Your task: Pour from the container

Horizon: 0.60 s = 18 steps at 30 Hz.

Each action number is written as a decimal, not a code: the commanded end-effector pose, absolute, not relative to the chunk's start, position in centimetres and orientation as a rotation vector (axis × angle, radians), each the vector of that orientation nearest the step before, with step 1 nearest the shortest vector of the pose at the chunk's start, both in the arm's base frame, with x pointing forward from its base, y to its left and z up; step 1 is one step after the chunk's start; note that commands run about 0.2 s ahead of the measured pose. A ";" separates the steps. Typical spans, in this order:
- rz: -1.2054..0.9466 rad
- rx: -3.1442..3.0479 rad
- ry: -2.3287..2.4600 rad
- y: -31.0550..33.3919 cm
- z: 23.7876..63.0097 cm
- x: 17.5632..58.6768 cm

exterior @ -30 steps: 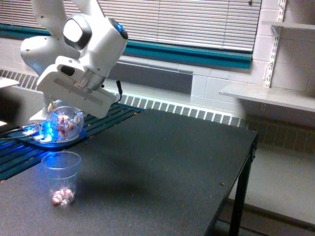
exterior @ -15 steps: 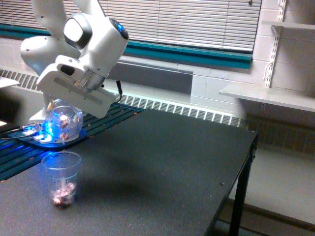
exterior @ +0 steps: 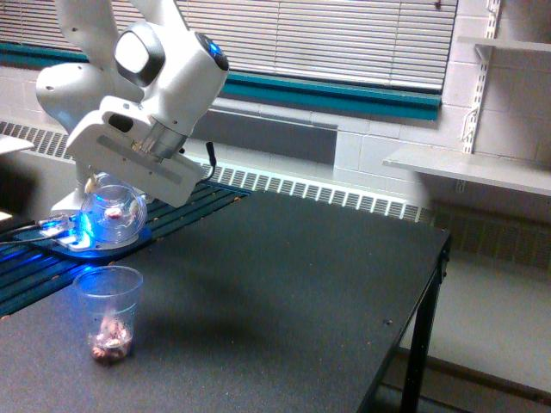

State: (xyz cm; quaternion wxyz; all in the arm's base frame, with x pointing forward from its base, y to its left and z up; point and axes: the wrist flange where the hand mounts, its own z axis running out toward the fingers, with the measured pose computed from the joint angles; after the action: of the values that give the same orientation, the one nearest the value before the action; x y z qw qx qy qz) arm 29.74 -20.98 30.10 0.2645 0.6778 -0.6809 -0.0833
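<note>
One dark, flat rectangular tabletop [exterior: 293,284] fills the lower half of the exterior view, with a black leg at its 4 o'clock corner. Above its 10 o'clock region stands the white Franka arm [exterior: 129,77], bent downward toward the tabletop's edge. The gripper [exterior: 112,191] sits at the arm's lower end under a white rectangular hand body; its jaws are pinching the clear, wide, rounded plastic container [exterior: 112,215], although the fingertips themselves are largely hidden behind the hand body and the container. The container is held in the air, tilted, at the 12 o'clock side of the clear tapered plastic cup [exterior: 108,311] and apart from it. A few brownish-pink pieces [exterior: 112,212] show through the container wall, lit by a blue glow from the round base [exterior: 95,243] behind it. The tapered cup stands upright on the tabletop near its 8 o'clock edge. A small heap of brownish-pink pieces [exterior: 111,338] lies in the cup's bottom.
</note>
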 end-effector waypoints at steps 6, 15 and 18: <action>-0.247 1.808 -1.843 -20.9 30.4 30.3; -0.260 1.793 -1.827 -20.9 30.5 30.5; -0.266 1.791 -1.827 -21.0 30.5 30.5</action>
State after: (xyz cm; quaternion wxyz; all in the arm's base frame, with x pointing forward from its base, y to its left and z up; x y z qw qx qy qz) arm 30.19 -21.24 30.48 0.2770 0.6707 -0.6813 -0.0963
